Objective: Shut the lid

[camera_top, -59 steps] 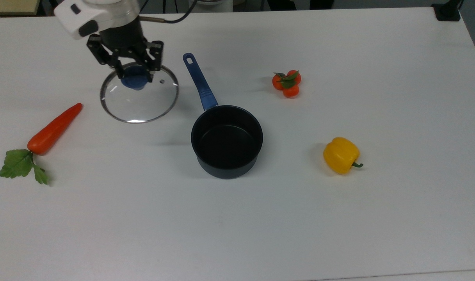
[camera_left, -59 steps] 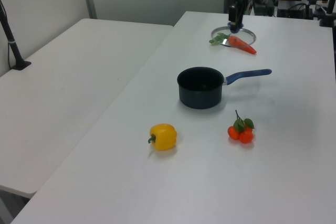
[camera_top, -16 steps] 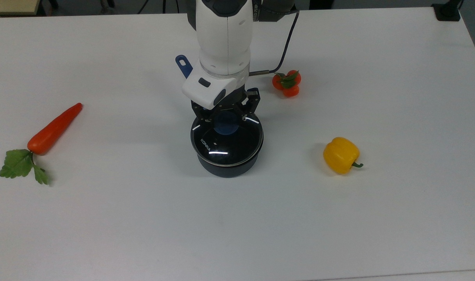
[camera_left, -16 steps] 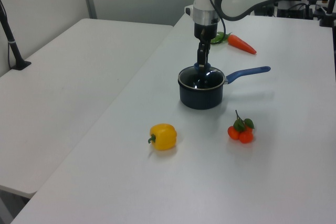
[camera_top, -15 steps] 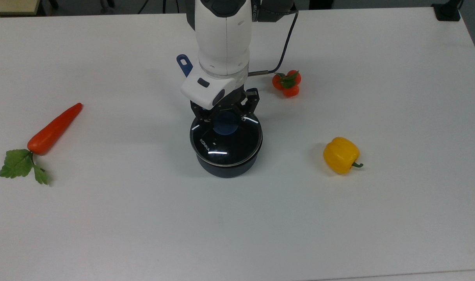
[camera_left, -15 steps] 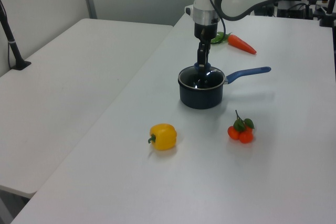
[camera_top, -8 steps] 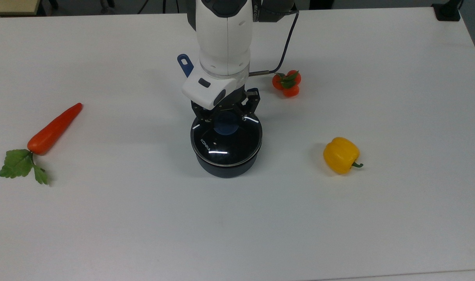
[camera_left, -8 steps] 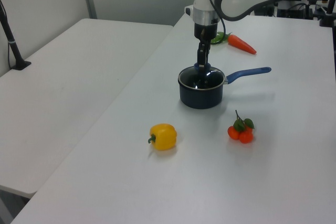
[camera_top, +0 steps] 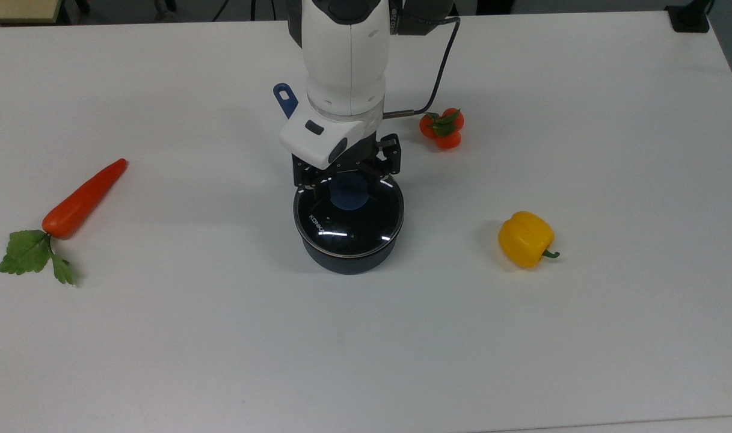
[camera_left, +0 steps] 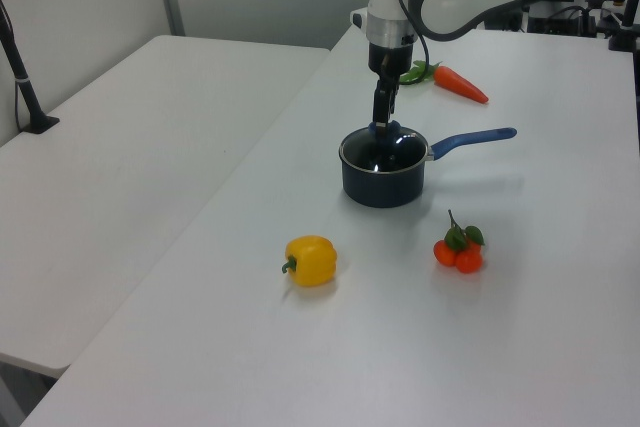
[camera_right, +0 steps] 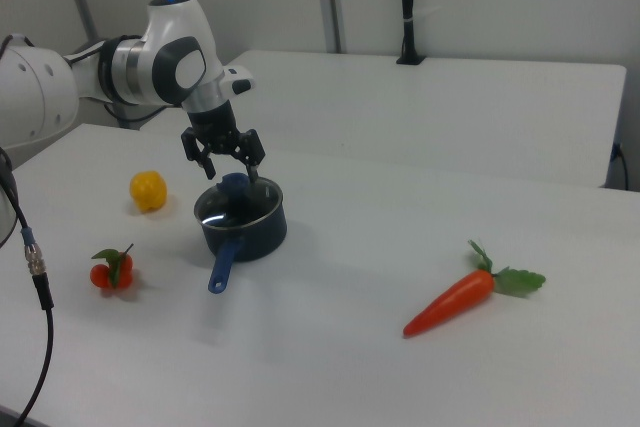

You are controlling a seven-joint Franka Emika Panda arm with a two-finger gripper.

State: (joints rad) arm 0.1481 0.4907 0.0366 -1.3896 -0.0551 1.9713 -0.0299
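Top view, frame centre | gripper (camera_top: 348, 175): fingers spread apart, straddling the blue knob (camera_top: 349, 193), holding nothing, contact not discernible | lid (camera_top: 349, 216): seated level on the black saucepan (camera_top: 349, 257), rims aligned | progress: lid looks closed; only retracting the arm is left.

The lid (camera_top: 349, 218) sits on the saucepan (camera_top: 349, 255) at mid-table (camera_top: 366, 361), the gripper (camera_top: 346, 173) just above it. In the top view, a carrot (camera_top: 83, 198) lies far left, tomatoes (camera_top: 442, 128) and a pepper (camera_top: 525, 239) right.
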